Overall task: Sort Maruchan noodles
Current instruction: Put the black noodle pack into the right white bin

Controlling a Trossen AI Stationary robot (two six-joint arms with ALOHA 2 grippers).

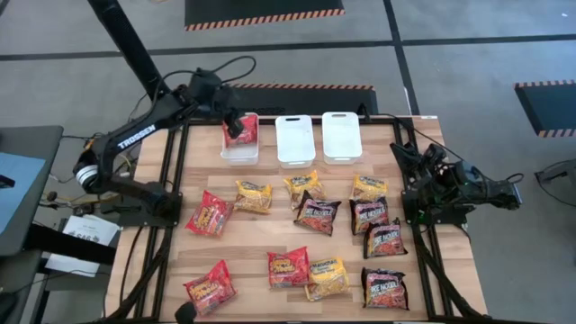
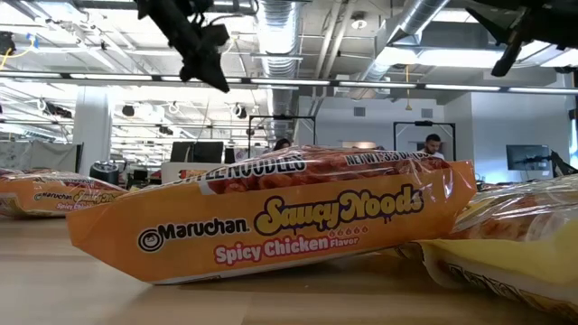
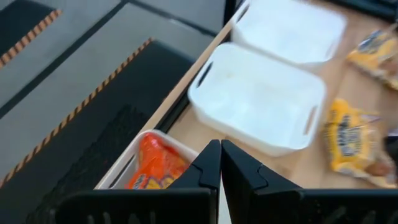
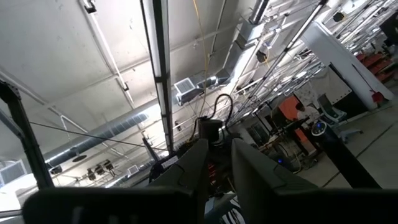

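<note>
Several Maruchan noodle packets lie flat on the wooden table: red (image 1: 209,214), yellow-orange (image 1: 253,195) and dark ones (image 1: 317,213). One red packet (image 3: 155,169) lies inside the left white tray (image 1: 240,148). My left gripper (image 3: 220,163) hangs shut and empty above that tray (image 1: 236,124), clear of the packet. My right gripper (image 4: 219,163) rests folded at the table's right edge (image 1: 423,173), pointing up at the ceiling, open with nothing between its fingers. In the low view a yellow-orange packet (image 2: 271,221) fills the front.
Two more white trays, middle (image 1: 295,139) and right (image 1: 342,135), stand in a row with the left one along the table's far edge. The black table frame (image 1: 171,180) runs along both sides. People show far back in the room (image 2: 433,143).
</note>
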